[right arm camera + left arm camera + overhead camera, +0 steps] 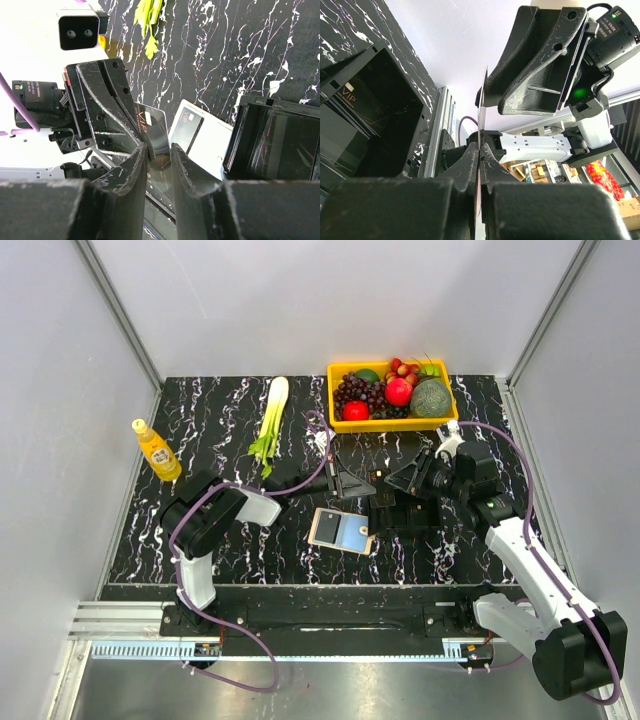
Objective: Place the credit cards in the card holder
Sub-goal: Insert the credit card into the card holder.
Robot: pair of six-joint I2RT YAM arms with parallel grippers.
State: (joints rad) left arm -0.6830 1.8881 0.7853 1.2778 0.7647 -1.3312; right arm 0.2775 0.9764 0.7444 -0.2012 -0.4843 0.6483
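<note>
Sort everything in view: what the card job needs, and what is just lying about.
For the job:
- card holder, lying open
- credit card, pinched in the left gripper
- black box holding cards

Lying about:
- yellow fruit tray
- leafy green stalk
- orange bottle

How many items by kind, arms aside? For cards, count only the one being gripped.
Orange drink bottle: 1
Leafy green stalk: 1
Yellow fruit bin: 1
Card holder: 1
Black box: 1
Credit card in the left pincer: 1
Total: 6
</note>
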